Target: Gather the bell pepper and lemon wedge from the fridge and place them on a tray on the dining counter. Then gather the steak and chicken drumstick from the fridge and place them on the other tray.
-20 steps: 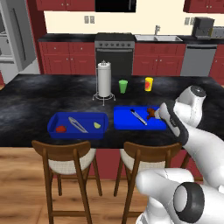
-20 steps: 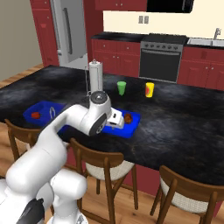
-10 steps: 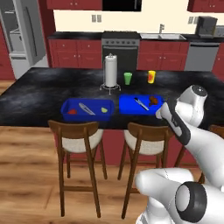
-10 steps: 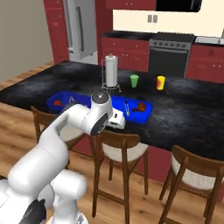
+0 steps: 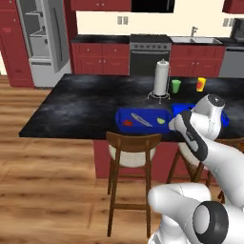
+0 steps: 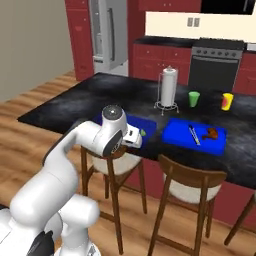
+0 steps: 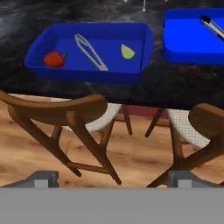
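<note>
As I judge it, the first half is done: the small red bell pepper (image 7: pixel 54 59) and the pale green lemon wedge (image 7: pixel 127 51) both lie in the left blue rectangular tray (image 7: pixel 87 77) on the black stone surface (image 5: pixel 81 102), with a pair of metal tongs (image 7: pixel 91 52) between them. The second blue tray (image 6: pixel 175 131) just beside it holds one brown piece of meat (image 6: pixel 211 133); I cannot tell whether it is the steak or the drumstick. So the step in hand is fetching the missing meat from the tall steel fridge (image 5: pixel 43 43).

To do it well, I should keep the arm tucked clear of the wooden stools (image 7: pixel 57 109) and square the base to the fridge before reaching.

The hand (image 7: pixel 113 178) is empty, fingers spread wide. It hangs off the surface's near edge above the stools, near the trays and well apart from the fridge.
</note>
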